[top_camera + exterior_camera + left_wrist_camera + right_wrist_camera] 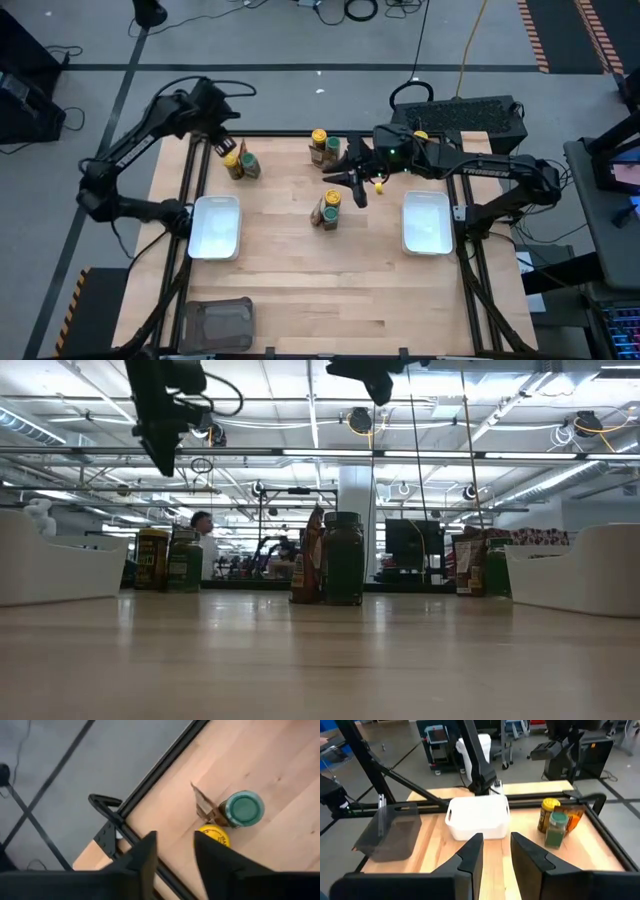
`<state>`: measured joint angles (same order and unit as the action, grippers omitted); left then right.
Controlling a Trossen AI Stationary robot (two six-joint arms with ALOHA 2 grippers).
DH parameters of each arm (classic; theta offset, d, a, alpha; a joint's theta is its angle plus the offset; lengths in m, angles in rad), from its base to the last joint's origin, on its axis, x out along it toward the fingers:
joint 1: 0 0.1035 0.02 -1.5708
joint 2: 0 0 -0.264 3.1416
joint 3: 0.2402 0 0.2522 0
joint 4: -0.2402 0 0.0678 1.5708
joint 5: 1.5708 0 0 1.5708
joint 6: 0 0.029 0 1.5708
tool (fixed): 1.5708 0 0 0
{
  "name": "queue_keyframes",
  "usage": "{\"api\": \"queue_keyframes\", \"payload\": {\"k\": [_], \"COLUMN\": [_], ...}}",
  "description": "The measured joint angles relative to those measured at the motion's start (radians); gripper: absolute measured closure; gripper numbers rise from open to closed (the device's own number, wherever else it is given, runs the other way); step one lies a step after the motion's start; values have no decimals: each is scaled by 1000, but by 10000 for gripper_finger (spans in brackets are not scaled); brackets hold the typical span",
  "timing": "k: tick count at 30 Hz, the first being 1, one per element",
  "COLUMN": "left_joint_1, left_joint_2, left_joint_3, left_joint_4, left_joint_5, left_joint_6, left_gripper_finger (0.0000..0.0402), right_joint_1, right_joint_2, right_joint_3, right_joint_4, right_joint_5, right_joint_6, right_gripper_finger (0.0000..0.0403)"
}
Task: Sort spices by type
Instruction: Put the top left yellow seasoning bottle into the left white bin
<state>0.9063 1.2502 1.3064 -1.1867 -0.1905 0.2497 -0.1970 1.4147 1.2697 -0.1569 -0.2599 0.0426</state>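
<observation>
1. Spices stand in three clusters on the wooden table (pixel 300 280), seen from above.
2. At about 10 o'clock from the table's middle: a yellow-lidded jar (pixel 233 160), a green-lidded jar (pixel 247 158) and a brown packet (pixel 202 805), all touching or nearly so.
3. At 12 o'clock, a second cluster (pixel 322 146); near the middle, a third cluster (pixel 328 208).
4. Left gripper (pixel 224 143) hangs just above the 10 o'clock cluster, fingers (pixel 145 860) parted, grasping nothing.
5. Right gripper (pixel 352 180) hovers between the 12 o'clock and middle clusters, fingers (pixel 472 852) slightly apart and empty.
6. Two white trays sit at 9 o'clock (pixel 215 226) and 3 o'clock (pixel 426 222); a dark grey tray (pixel 215 324) sits at 7 o'clock.
</observation>
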Motion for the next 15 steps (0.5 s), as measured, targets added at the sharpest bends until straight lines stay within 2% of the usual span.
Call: {"api": "queue_keyframes", "payload": {"k": [5,8,15], "left_joint_1": [11,10,10], "left_joint_2": [80,124,181], "left_joint_3": [0,0,0], "left_joint_4": [-68,-101,-126], "left_joint_5": [66,101,111], "left_joint_6": [-27,-32,1], "left_gripper_finger": [151,108,57], "right_joint_1": [0,0,0], "right_joint_2": [0,0,0], "right_joint_3": [0,0,0], "right_joint_4": [-50,-61,-61], "right_joint_5": [0,0,0], "right_joint_6": [-2,-2,-8], "right_gripper_finger": [321,321,321]}}
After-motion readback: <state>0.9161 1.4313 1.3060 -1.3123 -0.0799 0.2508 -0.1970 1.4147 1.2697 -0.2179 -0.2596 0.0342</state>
